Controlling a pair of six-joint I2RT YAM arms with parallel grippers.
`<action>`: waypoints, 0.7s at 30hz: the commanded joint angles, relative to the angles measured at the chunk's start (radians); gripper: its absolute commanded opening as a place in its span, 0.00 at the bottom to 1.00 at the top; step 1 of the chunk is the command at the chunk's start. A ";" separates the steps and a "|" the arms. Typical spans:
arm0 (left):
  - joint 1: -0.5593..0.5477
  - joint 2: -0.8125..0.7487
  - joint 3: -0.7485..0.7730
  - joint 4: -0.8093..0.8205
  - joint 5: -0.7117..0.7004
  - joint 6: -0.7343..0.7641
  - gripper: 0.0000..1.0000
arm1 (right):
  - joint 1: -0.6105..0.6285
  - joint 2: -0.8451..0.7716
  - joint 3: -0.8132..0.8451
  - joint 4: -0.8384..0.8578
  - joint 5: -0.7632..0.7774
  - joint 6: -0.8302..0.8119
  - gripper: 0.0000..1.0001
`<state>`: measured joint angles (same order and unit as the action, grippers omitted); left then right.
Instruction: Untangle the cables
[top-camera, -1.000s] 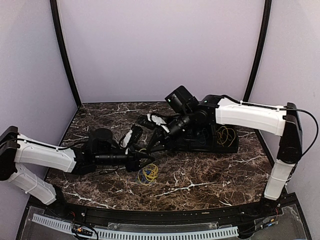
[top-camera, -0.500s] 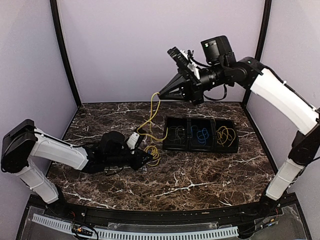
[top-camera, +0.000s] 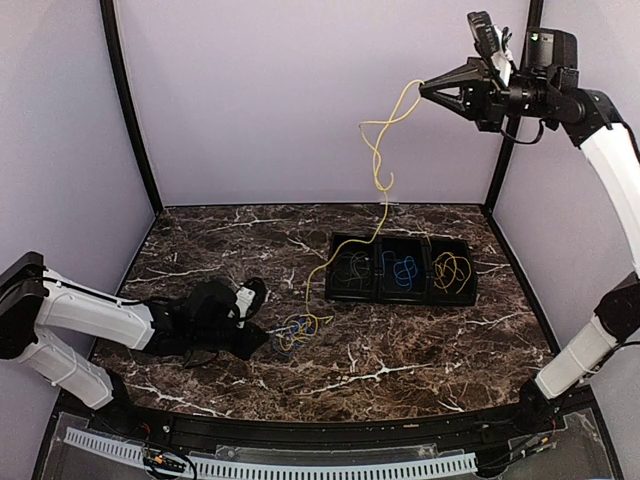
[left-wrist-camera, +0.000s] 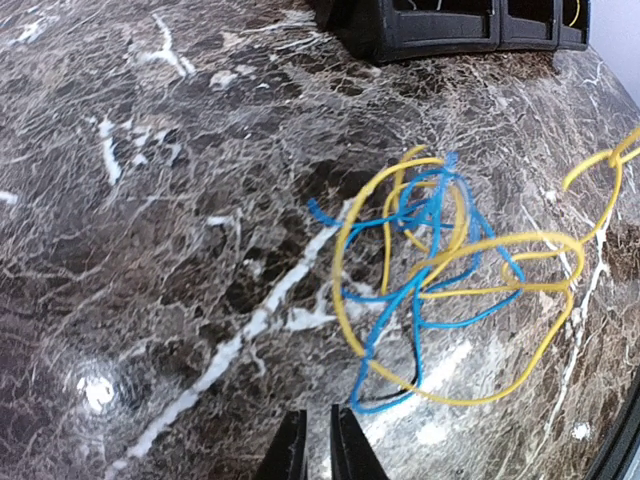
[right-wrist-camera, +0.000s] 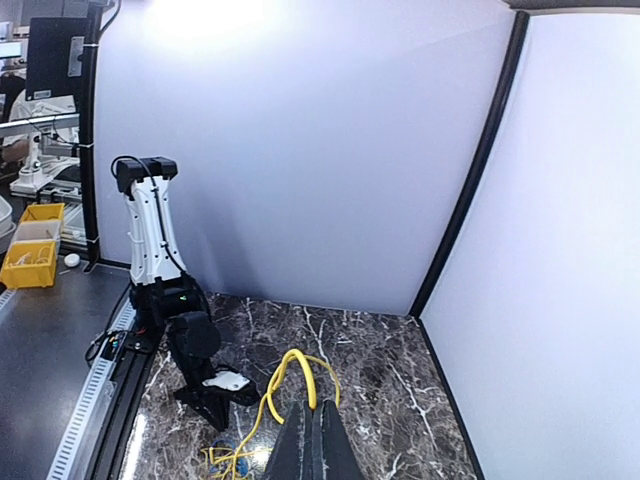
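A yellow cable (top-camera: 400, 103) hangs from my right gripper (top-camera: 425, 85), which is shut on it partway along, high at the upper right. In the right wrist view the cable (right-wrist-camera: 290, 365) loops out from between the shut fingertips of the gripper (right-wrist-camera: 312, 408). It runs down to a small tangle of yellow and blue cables (top-camera: 297, 330) on the table. My left gripper (top-camera: 262, 345) lies low just left of that tangle. In the left wrist view its fingers (left-wrist-camera: 315, 450) stand almost together with nothing between them, and the tangle (left-wrist-camera: 440, 280) lies just ahead.
A black three-compartment tray (top-camera: 331, 270) stands right of the tangle, holding a pale grey coil, a blue coil (top-camera: 404, 270) and a yellow coil (top-camera: 452, 270). Purple walls close in the marble table on three sides.
My right arm has swung up and to the right with the yellow cable, drawing it out of the tangle. My left gripper has closed and drawn back left of the tangle.
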<state>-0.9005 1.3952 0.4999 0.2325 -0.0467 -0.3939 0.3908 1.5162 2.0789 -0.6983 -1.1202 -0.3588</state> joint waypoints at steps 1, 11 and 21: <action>0.005 -0.063 -0.056 -0.076 -0.049 -0.054 0.10 | -0.098 -0.024 0.009 0.085 -0.048 0.084 0.00; -0.008 -0.241 -0.077 0.021 0.019 -0.035 0.28 | -0.237 -0.067 -0.091 0.264 -0.134 0.257 0.00; -0.038 -0.003 0.135 0.272 0.129 0.072 0.59 | -0.236 -0.132 -0.222 0.281 -0.148 0.261 0.00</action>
<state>-0.9253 1.2469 0.5175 0.3882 -0.0063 -0.3775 0.1539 1.4277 1.8797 -0.4587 -1.2472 -0.1104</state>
